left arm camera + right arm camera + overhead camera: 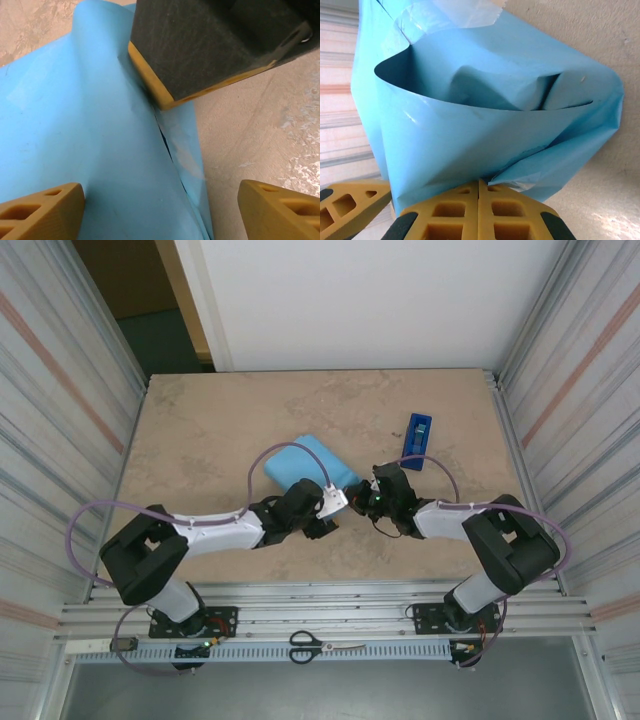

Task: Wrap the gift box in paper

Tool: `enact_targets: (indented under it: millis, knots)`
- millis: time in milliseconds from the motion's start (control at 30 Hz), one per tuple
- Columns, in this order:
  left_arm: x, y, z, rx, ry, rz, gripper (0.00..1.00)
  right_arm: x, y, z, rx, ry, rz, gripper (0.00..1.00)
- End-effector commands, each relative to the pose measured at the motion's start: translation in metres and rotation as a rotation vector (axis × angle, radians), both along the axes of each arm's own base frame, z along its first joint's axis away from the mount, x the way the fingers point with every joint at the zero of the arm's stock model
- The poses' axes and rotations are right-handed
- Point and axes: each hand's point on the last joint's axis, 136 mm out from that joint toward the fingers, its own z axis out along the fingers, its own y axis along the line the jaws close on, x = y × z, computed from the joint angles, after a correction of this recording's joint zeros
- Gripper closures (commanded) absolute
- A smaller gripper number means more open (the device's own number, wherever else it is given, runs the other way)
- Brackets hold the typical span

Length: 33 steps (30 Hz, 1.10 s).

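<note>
The right gripper (479, 192), fingers pressed together, is being pushed against the paper (485, 125) around the hidden gift box, midway between the table's (200, 420) side edges; the left gripper (160, 200) is being held spread. The unheld flap could spring open.

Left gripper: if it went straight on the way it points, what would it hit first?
The left gripper would probably meet the paper first, just ahead of its open jaws; depth is unclear.
</note>
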Motion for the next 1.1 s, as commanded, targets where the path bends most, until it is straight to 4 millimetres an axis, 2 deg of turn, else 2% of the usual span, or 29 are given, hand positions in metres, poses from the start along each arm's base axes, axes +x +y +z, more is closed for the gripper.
enact_targets:
  millis: [0,133,233,333,467,633,767,933,1067]
  knots:
    - [-0.02,0.01,-0.015,0.04,0.068,-0.033,0.18,0.01,-0.002,0.003,0.02,-0.007,-0.046,1.0]
    - [-0.026,0.01,0.004,-0.034,0.058,-0.051,0.1,0.006,0.0,0.003,0.025,0.001,-0.028,1.0]
    - [-0.029,0.009,0.036,-0.129,0.022,-0.062,0.02,-0.001,-0.005,0.003,0.0,0.011,-0.027,0.98]
    - [-0.031,0.013,0.065,-0.233,0.02,-0.054,0.01,-0.007,-0.015,0.003,-0.052,0.0,-0.013,0.93]
    - [-0.016,0.037,0.089,-0.366,0.04,0.083,0.01,-0.013,-0.026,0.008,-0.095,0.001,-0.01,0.87]
    - [0.006,0.076,0.085,-0.469,0.17,0.317,0.01,-0.014,-0.039,0.019,-0.123,-0.015,-0.021,0.84]
    - [0.007,0.083,0.073,-0.465,0.243,0.369,0.01,-0.014,-0.046,0.024,-0.136,-0.017,-0.021,0.84]
    - [0.004,0.087,0.059,-0.45,0.316,0.415,0.04,-0.026,-0.057,0.018,-0.179,0.022,-0.029,0.81]
    - [0.011,0.097,0.052,-0.503,0.432,0.503,0.11,-0.044,-0.061,0.004,-0.215,0.079,-0.012,0.89]
